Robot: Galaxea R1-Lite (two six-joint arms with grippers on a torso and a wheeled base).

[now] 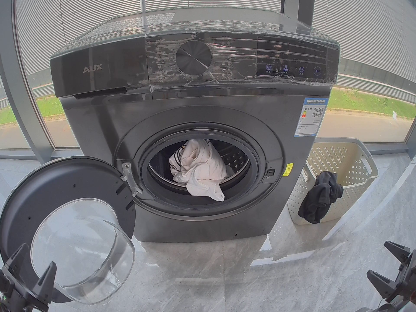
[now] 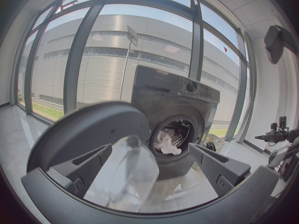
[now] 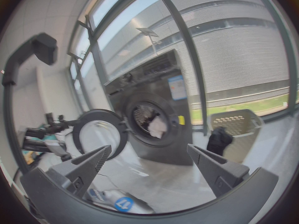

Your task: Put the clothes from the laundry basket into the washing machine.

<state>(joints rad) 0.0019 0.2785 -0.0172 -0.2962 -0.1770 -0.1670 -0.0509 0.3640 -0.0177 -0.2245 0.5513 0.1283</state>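
A dark grey washing machine stands ahead, its round door swung open to the left. A white garment lies in the drum mouth and hangs over the lip. To the machine's right a cream laundry basket sits on the floor with a black garment draped over its front rim. My left gripper is open, low at the left near the door. My right gripper is open, low at the right, short of the basket. Both hold nothing.
Tall windows with grey frames run behind the machine. The pale marble floor in front of the machine is bare. The open door's glass bowl bulges out toward my left gripper.
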